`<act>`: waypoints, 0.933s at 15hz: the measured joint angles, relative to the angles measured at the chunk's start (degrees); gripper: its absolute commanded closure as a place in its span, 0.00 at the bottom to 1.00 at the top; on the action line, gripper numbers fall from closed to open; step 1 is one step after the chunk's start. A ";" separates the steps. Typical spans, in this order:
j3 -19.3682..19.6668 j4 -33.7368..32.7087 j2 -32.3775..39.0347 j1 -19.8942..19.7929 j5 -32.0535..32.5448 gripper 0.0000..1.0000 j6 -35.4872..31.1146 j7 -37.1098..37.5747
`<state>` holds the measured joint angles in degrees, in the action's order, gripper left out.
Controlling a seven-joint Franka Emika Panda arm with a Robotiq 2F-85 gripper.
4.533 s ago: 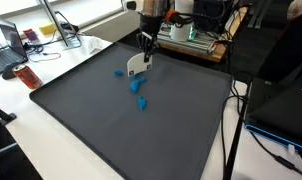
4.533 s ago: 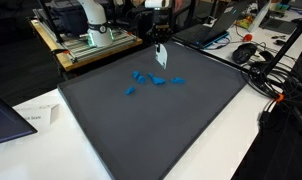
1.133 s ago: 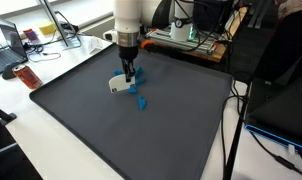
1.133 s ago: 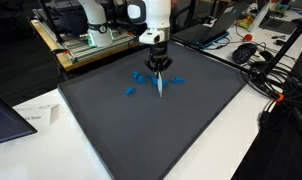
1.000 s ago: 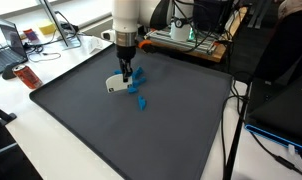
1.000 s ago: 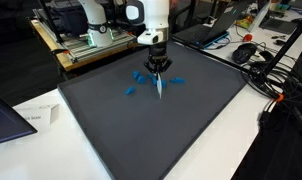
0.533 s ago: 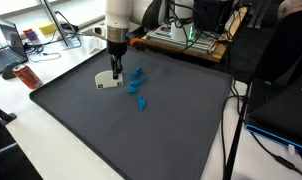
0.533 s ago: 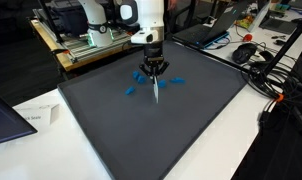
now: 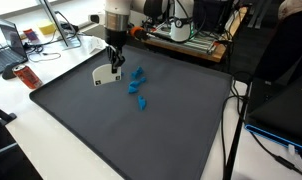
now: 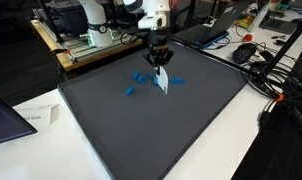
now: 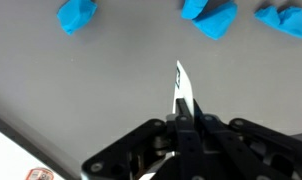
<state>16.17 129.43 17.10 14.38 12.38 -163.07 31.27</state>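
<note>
Grip: my fingers pressed together, pinching the white card edge-on.
Position: white card hangs over the dark tabletop, beside the blue pieces.
Technique: I judge firm, level pinching prevents slipping.

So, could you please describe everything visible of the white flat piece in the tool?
The white flat piece is thin and stiff-looking, perhaps plastic or card, with a small dark mark. The shut tool pinches its upper edge, and it hangs over the dark mat, beside the blue pieces; whether it touches the mat is unclear.
</note>
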 measured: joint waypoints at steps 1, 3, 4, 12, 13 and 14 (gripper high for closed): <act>-0.72 0.00 -1.13 -0.14 0.09 0.99 1.47 -1.69; -3.24 0.01 -3.22 -1.19 -0.26 0.99 4.46 -5.34; -5.05 0.02 -4.21 -2.11 -1.08 0.99 5.95 -7.62; -16.85 -0.57 -7.69 -10.13 -17.56 0.99 15.37 -30.89; -17.45 -0.92 -7.69 -10.90 -19.59 0.99 16.73 -33.49; -17.87 -1.28 -7.68 -11.62 -21.44 0.99 18.04 -35.92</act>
<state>-1.70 128.15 9.42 2.76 -9.06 -145.02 -4.65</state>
